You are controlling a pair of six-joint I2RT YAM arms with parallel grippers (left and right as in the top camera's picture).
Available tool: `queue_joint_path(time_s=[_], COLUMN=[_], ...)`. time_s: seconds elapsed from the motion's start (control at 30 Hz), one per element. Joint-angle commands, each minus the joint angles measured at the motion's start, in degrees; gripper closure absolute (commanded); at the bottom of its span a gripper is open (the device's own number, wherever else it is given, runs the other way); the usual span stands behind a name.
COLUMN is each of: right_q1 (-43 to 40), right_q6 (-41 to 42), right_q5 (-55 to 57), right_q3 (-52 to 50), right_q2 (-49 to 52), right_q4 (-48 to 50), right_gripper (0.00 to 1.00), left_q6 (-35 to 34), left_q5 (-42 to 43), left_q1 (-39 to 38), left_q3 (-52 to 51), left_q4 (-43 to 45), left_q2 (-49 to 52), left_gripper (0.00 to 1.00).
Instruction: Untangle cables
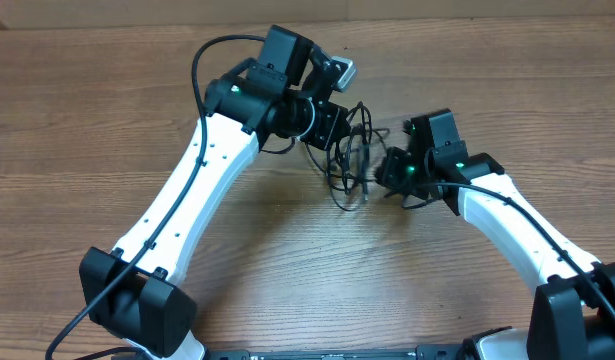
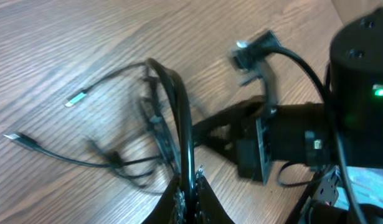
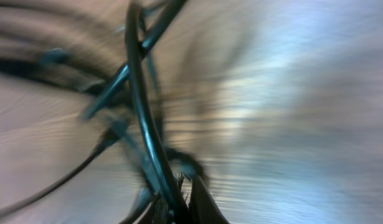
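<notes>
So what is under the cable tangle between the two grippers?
Only bare wooden table shows through the loops of the cables. Where strands bunch at the left gripper and right gripper, the surface beneath is covered.

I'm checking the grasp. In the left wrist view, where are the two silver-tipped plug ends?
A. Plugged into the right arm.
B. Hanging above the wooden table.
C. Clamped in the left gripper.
B: both silver-tipped plug ends hang above the table, away from the left gripper, which pinches a loop of the cables.
</notes>
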Motion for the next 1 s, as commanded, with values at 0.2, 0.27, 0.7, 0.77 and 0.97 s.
queue_joint_path(time_s=[0.2,0.27,0.7,0.77,0.97], right_q1=[-17.16,-21.31,-34.73,-34.71,-34.69], right_q6=[4.68,4.7,-0.33,-4.35,-16.0], right_q5=[19.06,18.45,9.14,3.08,-15.98], right_q3=[0.11,0.11,0.11,0.11,1.55], right_q2=[-2.67,-2.95,-2.95,-2.95,-3.85], right_q4=[-6.62,-6.6,-6.62,-6.56,-5.77], right_gripper=[0.96,0.96,0.54,0.33,0.16], left_q6=[1.07,0.79,-1.77,-0.33,5.79], left_q5=[-3.3,-3.26,-0.22,5.79,19.63], left_q1=[19.63,23.96,31.45,31.45,31.45], left_q3=[0.87,0.87,0.85,0.87,0.87], left_q4=[-2.14,-3.5,-7.04,-7.04,-3.58], left_q2=[-8.63,-10.67,-13.7,-13.94,-16.85], left_gripper=[0.96,0.96,0.96,0.96,0.96])
